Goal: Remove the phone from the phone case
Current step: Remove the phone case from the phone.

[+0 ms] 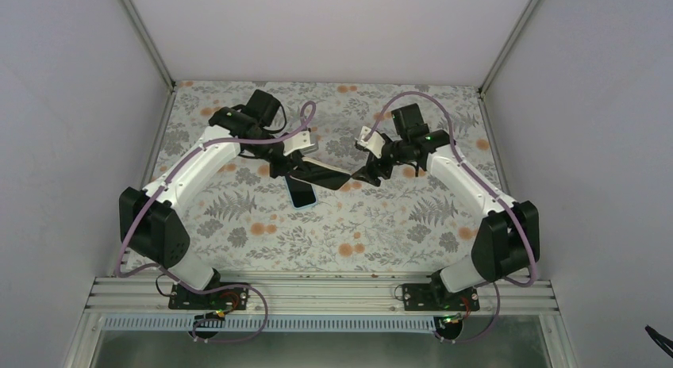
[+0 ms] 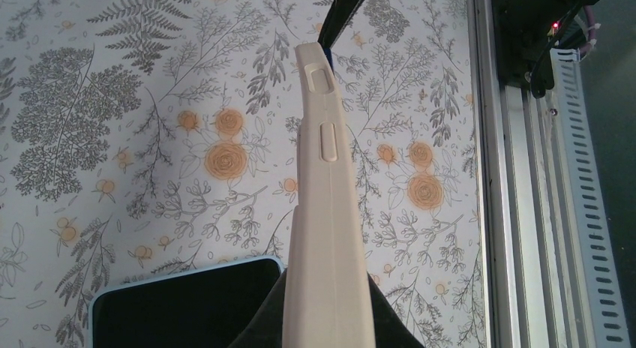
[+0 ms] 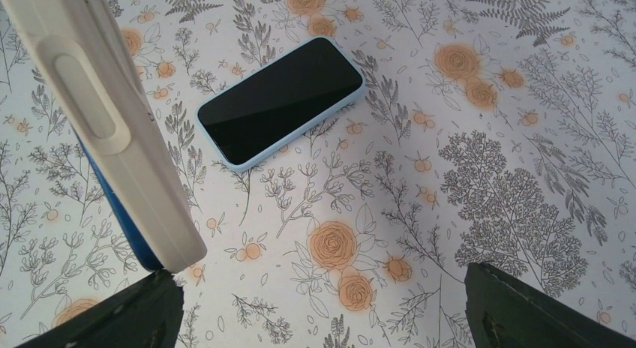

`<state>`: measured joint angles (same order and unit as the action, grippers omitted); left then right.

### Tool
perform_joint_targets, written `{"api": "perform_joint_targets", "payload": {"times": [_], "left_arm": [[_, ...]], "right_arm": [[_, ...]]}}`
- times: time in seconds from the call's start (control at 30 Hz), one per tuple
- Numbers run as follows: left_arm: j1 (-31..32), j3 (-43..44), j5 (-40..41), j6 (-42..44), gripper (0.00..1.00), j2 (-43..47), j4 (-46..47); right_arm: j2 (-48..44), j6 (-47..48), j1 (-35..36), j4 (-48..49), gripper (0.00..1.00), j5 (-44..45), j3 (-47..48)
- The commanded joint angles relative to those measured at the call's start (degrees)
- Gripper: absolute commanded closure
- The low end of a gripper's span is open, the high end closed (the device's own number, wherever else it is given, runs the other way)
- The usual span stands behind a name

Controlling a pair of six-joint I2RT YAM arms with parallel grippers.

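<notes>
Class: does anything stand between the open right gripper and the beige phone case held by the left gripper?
Nothing visible does. The phone case ends close beside one finger of the right gripper. The light blue phone lies flat on the table beyond, off that path.

The table is covered edge to edge with a pale sheet printed with grey ferns, leafy sprigs and orange roses. One loose thing lies directly on it: a light blue phone, flat, with its black screen facing up. In the top view it sits just off the table's middle toward 8 o'clock, its long axis running roughly from 11 to 5 o'clock, and its far end is hidden from that camera. Along the 6 o'clock edge runs an aluminium rail, with the left arm base bolted at about 7 o'clock and the right arm base at about 5 o'clock.
</notes>
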<state>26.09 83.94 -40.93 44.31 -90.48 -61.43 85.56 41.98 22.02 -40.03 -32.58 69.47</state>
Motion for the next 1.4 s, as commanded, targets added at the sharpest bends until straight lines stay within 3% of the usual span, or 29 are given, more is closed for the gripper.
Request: {"api": "perform_joint_targets", "payload": {"times": [0.0,0.43,0.83,1.37], "left_arm": [[0.37,2.06,-4.35,0.41,0.98,0.82,0.65],[1.33,3.28,-6.82,2.05,0.98,0.34,-1.85],[2.65,10.06,-11.68,6.29,0.98,-0.97,-10.17],[2.65,11.42,-10.64,-0.71,0.98,-0.5,3.1]], "right_arm": [[0.79,-0.29,-0.05,2.3,0.07,-0.3,1.19],[2.99,-2.29,-0.05,4.73,0.07,1.48,4.39],[5.21,-3.96,-0.04,5.61,0.07,0.94,10.58],[8.61,-1.05,3.35,-4.3,0.05,-20.29,17.82]]}}
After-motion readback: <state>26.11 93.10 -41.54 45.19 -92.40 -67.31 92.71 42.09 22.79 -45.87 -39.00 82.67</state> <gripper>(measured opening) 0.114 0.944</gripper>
